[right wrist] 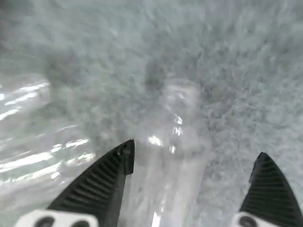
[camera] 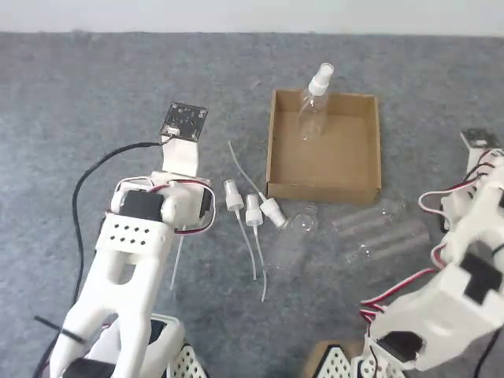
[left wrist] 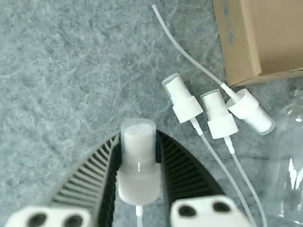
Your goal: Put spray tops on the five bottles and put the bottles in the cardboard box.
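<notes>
My left gripper [left wrist: 138, 137] is shut on a white spray top [left wrist: 138, 163], held over the grey carpet; its thin tube [camera: 179, 256] hangs below the left arm. Three more spray tops [left wrist: 182, 101] [left wrist: 218, 113] [left wrist: 248, 109] lie side by side next to the cardboard box [camera: 276, 150]. Inside the box stands one clear bottle [camera: 315, 106] with a spray top on. My right gripper [right wrist: 195, 152] is open, its fingers either side of a clear uncapped bottle [right wrist: 175, 142] lying on the carpet. Other clear bottles [camera: 291, 236] [camera: 370, 216] lie in front of the box.
Grey carpet covers the whole table. A black cable [camera: 87, 177] loops beside the left arm. The right arm [camera: 465, 236] stands at the right edge with red and white wires. More clear bottles [right wrist: 28, 137] lie close beside the right gripper.
</notes>
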`<action>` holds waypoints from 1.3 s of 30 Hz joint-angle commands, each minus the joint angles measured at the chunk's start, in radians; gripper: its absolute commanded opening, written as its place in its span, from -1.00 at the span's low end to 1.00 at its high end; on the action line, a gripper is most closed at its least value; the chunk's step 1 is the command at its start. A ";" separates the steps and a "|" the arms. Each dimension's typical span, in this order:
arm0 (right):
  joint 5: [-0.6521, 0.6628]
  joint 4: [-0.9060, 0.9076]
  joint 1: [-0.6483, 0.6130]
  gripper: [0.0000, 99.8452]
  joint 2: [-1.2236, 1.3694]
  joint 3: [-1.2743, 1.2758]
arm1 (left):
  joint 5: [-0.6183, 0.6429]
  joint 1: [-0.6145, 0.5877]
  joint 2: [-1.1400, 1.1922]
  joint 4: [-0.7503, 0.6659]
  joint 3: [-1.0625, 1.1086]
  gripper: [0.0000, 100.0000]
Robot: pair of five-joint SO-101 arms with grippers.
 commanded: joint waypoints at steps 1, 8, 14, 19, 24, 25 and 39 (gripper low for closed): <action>-0.008 0.015 0.018 -0.40 0.061 -0.104 | 0.006 0.005 -0.038 -0.040 -0.001 -0.98; -0.006 0.015 0.022 -0.69 0.156 -0.152 | 0.006 0.003 -0.037 -0.051 0.005 -0.98; -0.015 0.038 0.013 -1.00 0.047 -0.201 | 0.011 0.002 -0.041 -0.052 0.005 -0.98; -0.107 0.139 -0.077 -0.99 -0.177 -0.241 | 0.006 0.002 -0.046 -0.055 -0.010 -0.98; -0.241 0.162 -0.320 -0.99 -0.469 -0.158 | 0.006 -0.006 -0.150 -0.031 -0.099 -0.98; -0.270 0.156 -0.389 -0.99 -0.530 -0.117 | 0.006 -0.005 -0.189 -0.012 -0.120 -0.98; -0.453 -0.292 -1.250 -0.99 -1.040 0.523 | 0.110 -0.003 -0.423 0.089 -0.570 -0.98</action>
